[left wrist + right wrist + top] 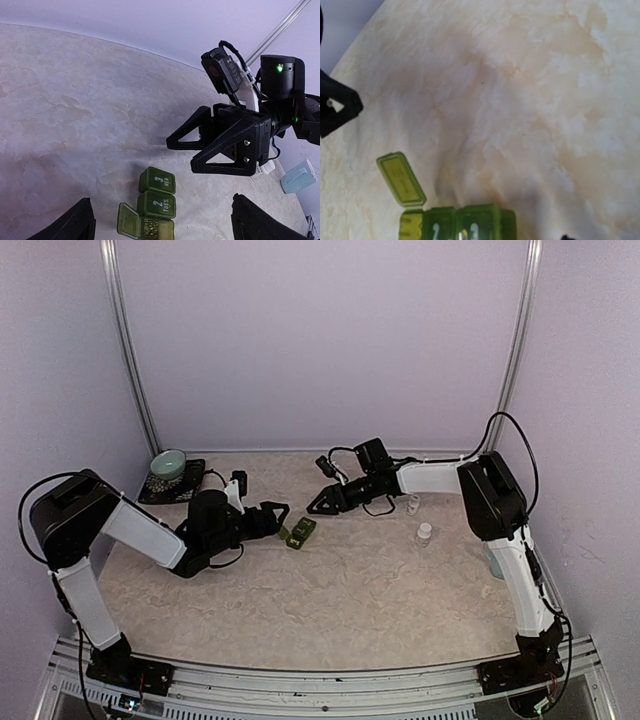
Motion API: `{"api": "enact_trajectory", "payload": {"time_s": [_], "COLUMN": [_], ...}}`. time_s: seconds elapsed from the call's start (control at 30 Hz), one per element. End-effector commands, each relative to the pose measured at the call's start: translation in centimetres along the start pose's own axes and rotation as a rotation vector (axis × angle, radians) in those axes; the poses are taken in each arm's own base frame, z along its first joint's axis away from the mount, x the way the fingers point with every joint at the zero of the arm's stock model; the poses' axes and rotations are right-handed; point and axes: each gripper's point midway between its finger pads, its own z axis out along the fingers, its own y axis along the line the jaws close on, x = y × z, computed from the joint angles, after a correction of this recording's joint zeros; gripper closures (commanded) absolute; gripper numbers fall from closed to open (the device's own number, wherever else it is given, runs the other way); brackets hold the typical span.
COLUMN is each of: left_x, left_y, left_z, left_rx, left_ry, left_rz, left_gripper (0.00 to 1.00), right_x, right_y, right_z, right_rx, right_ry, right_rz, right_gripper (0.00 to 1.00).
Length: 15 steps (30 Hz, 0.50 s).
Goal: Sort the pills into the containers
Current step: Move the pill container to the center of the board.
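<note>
The surface (350, 590) is a pale beige slab, mottled and veined like marble, smooth and matte. On it, towards the middle and a little left, lie the containers (301, 532): one short strip of translucent green plastic made of three joined square compartments with rounded corners. Two of the compartments are shut, their flat lids printed in white with "3 WED" and "2 TUES". The third, at the end nearest the left arm, has its lid (128, 220) flipped up on its hinge and shows a grainy yellowish filling too small to make out. The left hand (283, 521), black hard plastic, sits just beside that open end with its two fingers spread wide and nothing between them. The right hand (181, 155) hangs above the surface near the far end of the strip. Its two black, angular, open-framed triangular fingers are parted and empty. Two small white bottles (413, 503) stand upright near the right arm, apart from each other. One glossy pale green bowl (168, 464) rests on a dark square mat (172, 488) at the far left.
</note>
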Motion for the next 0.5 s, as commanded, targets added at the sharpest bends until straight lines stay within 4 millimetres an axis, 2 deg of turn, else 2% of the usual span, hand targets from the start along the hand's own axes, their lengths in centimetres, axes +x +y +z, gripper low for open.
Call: {"api": "enact_trajectory", "payload": {"time_s": [0.0,0.27,0.47], "left_x": [0.0,0.4,0.2], "left_y": [-0.6,-0.6,-0.6], "left_z": [0.2,-0.5,-1.4], "left_rx": [0.055,0.07,0.07], "left_ry": [-0.005,-0.008,-0.025], "left_rz": [-0.022,-0.044,-0.061], "left_gripper": [0.1,0.12,0.13], "right_x": [1.4,1.5,1.0], "right_y": [0.1,1.2,0.8], "right_z": [1.4,1.7,2.8], "right_rx": [-0.038,-0.151,-0.198], "right_ry": [0.047,0.058,0.061], "right_rz": [-0.013,-0.085,-0.09], "right_gripper": [0.33,0.26,0.24]}}
